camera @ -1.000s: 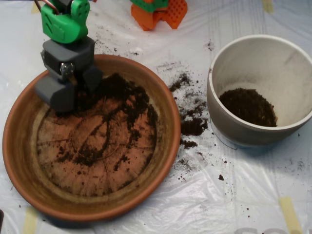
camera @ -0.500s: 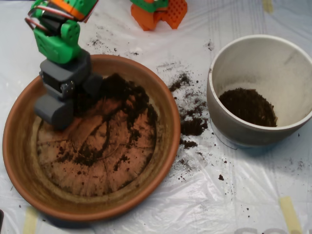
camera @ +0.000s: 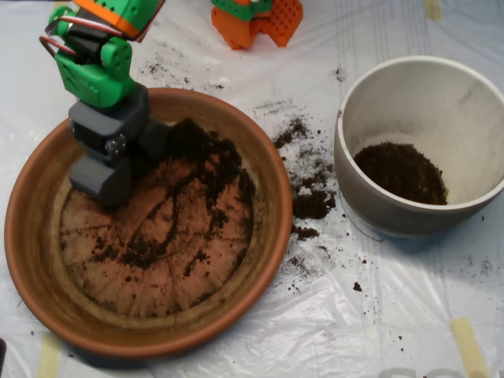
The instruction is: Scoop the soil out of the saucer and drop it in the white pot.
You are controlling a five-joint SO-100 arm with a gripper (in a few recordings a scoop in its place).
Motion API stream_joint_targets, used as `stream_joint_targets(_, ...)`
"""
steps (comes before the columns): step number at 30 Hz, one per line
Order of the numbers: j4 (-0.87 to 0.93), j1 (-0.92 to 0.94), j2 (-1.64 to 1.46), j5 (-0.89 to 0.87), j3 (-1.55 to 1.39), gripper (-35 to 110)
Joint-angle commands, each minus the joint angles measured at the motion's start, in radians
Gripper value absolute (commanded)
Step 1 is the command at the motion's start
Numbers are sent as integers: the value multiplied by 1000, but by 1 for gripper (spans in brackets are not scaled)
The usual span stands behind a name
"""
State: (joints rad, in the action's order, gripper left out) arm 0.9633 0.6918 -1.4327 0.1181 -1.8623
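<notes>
The grey pincer [camera: 126, 161] is sitting low in the far-left part of the saucer [camera: 272, 213], its two shells spread apart and released, one on the bare clay and the other against the edge of the soil [camera: 206, 161]. That soil is lying mainly as a dark band in the far half of the dish, its long axis running from the pincer toward the right and then curving nearward along the inner wall; thinner crumbs are trailing across the middle. The risk I am seeing is that a shallow layer like this is likely to be pushed ahead of the shells rather than gathered, sliding up the low rim and over it. Spilled clumps [camera: 311, 201] are already lying on the worktop [camera: 394, 315] between the saucer and the white pot [camera: 354, 169], so a loosely filled scoop carried rightward is likely to shed more there. The pot is standing well to the right, holding a dark mound [camera: 400, 172] at its bottom.
</notes>
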Motion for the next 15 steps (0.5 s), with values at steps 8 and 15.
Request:
stream_joint_targets(8,57,-60,-166,29,-83,0)
stream_joint_targets(15,247,-140,-135,28,112,-1)
